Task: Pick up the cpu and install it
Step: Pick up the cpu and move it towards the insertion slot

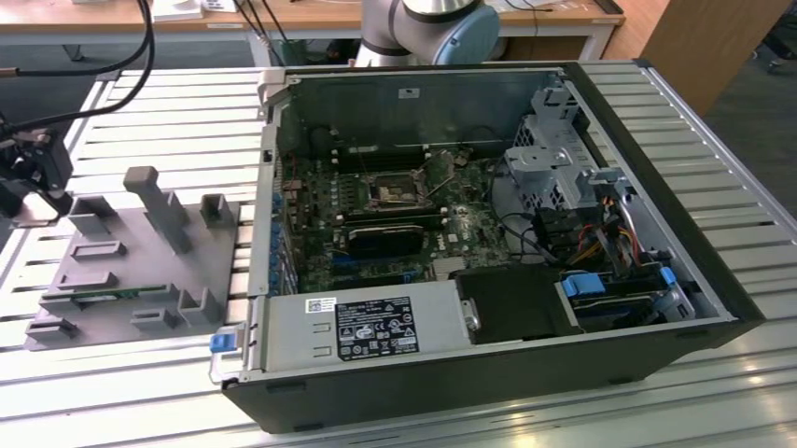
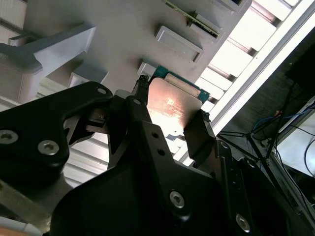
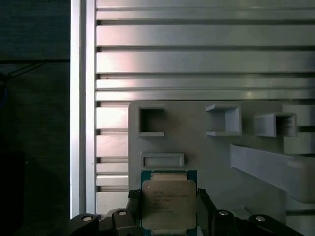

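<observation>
Pinches the cpu [image 3: 168, 201] in the pincer [image 3: 168, 211], pressed in on 2 opposite edges of the chip, with 1 black finger [image 3: 204, 209] flat against each side. Holds the silver top facing up in the first wrist view, a thin green rim around it. Same grip in the second wrist view: cpu [image 2: 172, 101] caught at the tip of the pincer [image 2: 171, 110], metal top catching a warm reflection, green edge on the side farthest from the pincer's body. The chip hangs clear of the surface below.

Directly beneath the pincer, a grey fixture tray [image 3: 197, 142] with square pockets and raised blocks. Just beyond the fingertips, a shallow rectangular pocket [image 3: 162, 160]. Under the tray, the slatted aluminium bench [image 3: 197, 64].

In the exterior view, pincer [image 1: 35, 201] over the tray's edge, with the tray [image 1: 137, 261] spreading from below it toward the exterior view's right. On the tray, near the pincer but apart from it, a long green memory stick [image 1: 106, 297] lying in a slot. Well apart from the pincer, farther toward the exterior view's right, an open computer case [image 1: 498, 233] on its side on the bench [image 1: 697, 121], motherboard exposed. On that board, the square metal-framed socket [image 1: 392, 191], far from pincer and cpu alike. Beyond the case, the arm's grey and blue joint [image 1: 436, 23].
</observation>
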You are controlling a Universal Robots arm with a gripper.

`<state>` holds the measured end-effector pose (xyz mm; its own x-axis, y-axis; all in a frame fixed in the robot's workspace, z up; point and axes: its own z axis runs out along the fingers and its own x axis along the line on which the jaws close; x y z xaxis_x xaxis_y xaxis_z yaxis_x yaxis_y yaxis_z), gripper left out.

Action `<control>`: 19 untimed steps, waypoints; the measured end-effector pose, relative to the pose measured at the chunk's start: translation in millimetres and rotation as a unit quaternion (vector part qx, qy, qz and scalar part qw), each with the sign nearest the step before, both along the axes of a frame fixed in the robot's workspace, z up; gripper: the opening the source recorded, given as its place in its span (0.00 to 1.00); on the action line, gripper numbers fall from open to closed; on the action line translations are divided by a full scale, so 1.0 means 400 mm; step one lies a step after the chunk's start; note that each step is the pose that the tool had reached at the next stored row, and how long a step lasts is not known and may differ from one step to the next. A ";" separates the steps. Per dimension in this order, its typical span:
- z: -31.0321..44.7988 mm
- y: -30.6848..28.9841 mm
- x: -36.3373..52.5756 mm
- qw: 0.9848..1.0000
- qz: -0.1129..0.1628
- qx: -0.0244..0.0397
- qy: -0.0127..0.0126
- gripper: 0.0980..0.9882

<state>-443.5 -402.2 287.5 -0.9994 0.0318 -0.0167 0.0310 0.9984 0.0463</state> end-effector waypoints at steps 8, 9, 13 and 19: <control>0.009 0.002 0.000 1.000 0.000 0.000 0.000 0.50; 0.010 0.002 0.000 1.000 0.000 0.000 0.000 0.50; 0.013 0.003 0.000 1.000 0.000 0.000 0.000 0.50; 0.018 0.005 0.000 1.000 0.000 0.000 0.000 0.50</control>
